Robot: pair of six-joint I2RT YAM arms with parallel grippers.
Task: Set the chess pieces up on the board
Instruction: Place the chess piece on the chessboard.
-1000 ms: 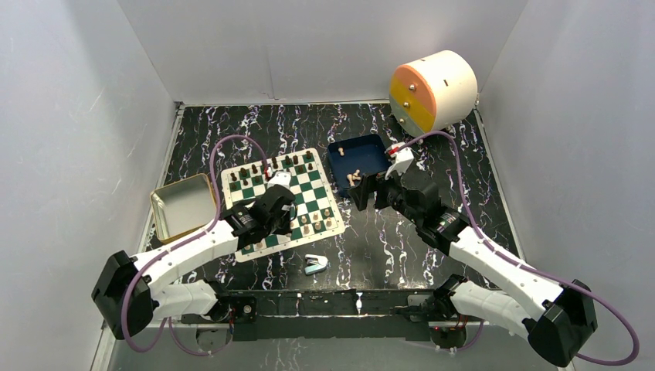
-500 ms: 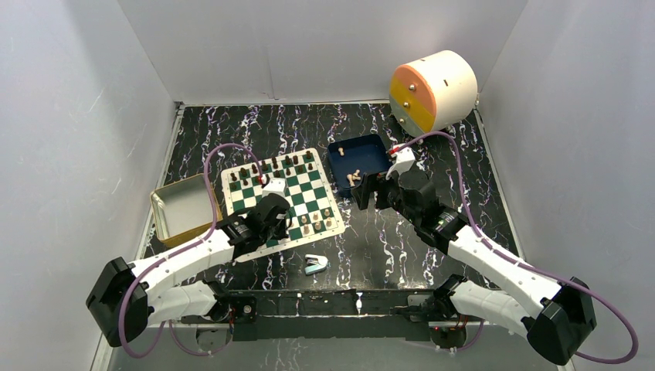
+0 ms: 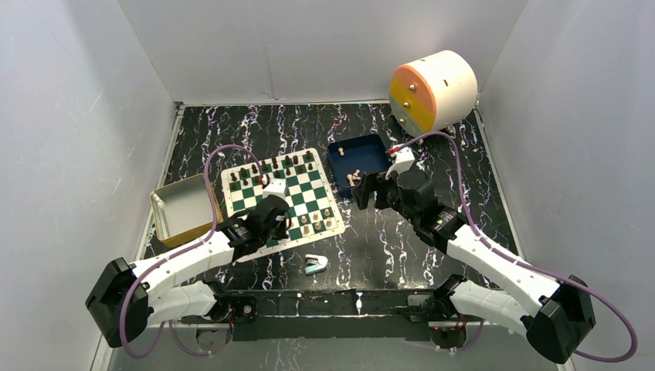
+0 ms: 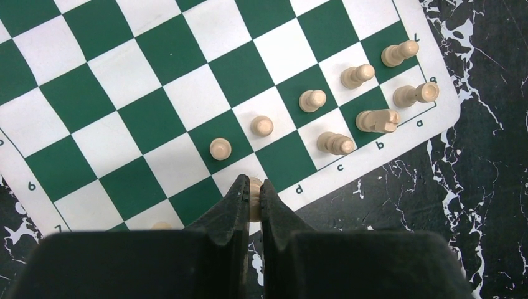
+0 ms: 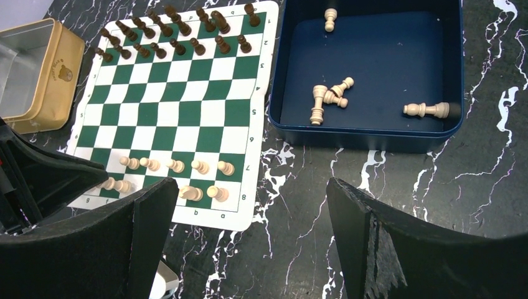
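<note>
A tan chess piece (image 4: 254,187) is pinched between the closed fingers of the left gripper (image 4: 251,198) at the near edge of the board (image 4: 143,118), by the letter d. The right gripper (image 5: 249,193) is held wide with nothing in it, near the blue tray (image 5: 367,142), in which several loose tan pieces (image 5: 319,103) are lying

The board (image 3: 303,193) lies between the tin (image 3: 184,204) and the tray (image 3: 371,153).

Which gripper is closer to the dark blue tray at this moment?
Right. The right gripper hovers open at the near edge of the tray; the left gripper is over the board, holding a tan piece.
</note>
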